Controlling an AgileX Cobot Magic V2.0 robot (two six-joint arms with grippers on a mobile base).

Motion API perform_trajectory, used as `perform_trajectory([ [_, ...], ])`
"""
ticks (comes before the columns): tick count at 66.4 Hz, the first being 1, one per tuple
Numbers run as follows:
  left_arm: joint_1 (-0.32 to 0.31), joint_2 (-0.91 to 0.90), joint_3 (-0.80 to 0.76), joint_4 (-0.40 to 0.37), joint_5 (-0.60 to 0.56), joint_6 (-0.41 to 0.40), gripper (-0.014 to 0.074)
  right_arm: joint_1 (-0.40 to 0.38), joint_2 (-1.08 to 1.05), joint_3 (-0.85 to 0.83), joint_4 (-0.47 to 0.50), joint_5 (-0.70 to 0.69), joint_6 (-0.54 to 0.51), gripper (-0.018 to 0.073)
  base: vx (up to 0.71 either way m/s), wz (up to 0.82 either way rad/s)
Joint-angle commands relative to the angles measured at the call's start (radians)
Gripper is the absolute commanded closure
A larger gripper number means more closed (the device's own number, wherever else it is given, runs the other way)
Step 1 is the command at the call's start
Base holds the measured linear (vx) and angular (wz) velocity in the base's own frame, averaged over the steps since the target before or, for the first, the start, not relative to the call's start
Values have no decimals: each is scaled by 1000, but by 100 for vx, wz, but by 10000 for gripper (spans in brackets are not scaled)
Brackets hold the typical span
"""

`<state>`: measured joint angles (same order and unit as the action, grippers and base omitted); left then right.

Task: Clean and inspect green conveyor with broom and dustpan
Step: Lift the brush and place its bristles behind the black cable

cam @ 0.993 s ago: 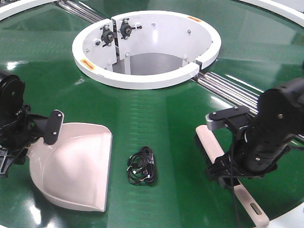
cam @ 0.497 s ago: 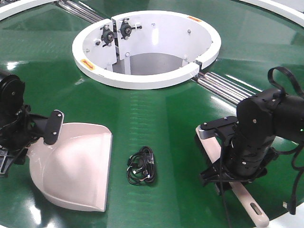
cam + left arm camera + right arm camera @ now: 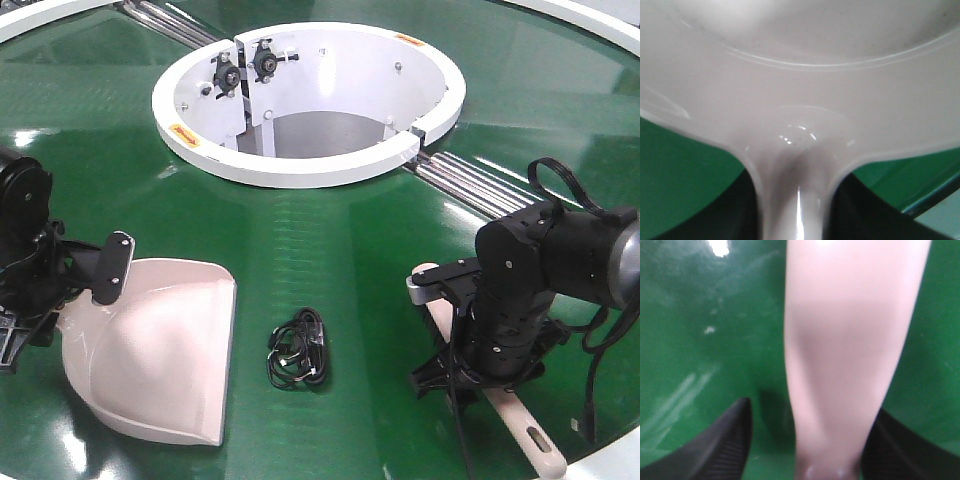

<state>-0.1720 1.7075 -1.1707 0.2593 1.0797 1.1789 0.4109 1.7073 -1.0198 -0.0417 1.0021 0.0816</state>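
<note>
The green conveyor [image 3: 330, 240] fills the front view, glossy, with steel roller strips [image 3: 480, 185] running out from the white ring housing [image 3: 300, 170] at its middle.

On the left, the dustpan [image 3: 160, 350] lies on the belt with its open mouth turned toward the centre. The left pincer [image 3: 92, 288] is pinching its handle at the back. In the left wrist view, the pink handle runs straight down between the two dark fingers [image 3: 735, 210], which sit close against it.

On the right, the broom [image 3: 525, 425] lies flat on the belt, its slotted handle end pointing to the near right edge. The right pincer [image 3: 445, 330] is down over its middle. The right wrist view is blurred, but it shows a finger on either side of the beige body, with a dark gap on one side (whether they truly grip it I cannot tell).

A small black cable bundle [image 3: 298, 350] lies on the belt between dustpan and broom, touching neither.
</note>
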Motion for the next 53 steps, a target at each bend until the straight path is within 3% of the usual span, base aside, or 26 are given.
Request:
perform_trajectory([
  [1, -7, -38, -30, 8, 4, -15, 603, -2, -34, -27, -14, -12, 12, 251, 0, 0],
  [22, -7, -38, -30, 8, 4, -15, 603, -2, -52, -27, -104, -22, 107, 576, 0, 0],
  [35, -7, -38, -30, 8, 5, -15, 603, 0, -125, -27, -72, -17, 108, 568, 0, 0],
  [53, -7, -38, -30, 8, 5, -15, 603, 1, -161, -54, 58, 56, 95, 564, 0, 0],
])
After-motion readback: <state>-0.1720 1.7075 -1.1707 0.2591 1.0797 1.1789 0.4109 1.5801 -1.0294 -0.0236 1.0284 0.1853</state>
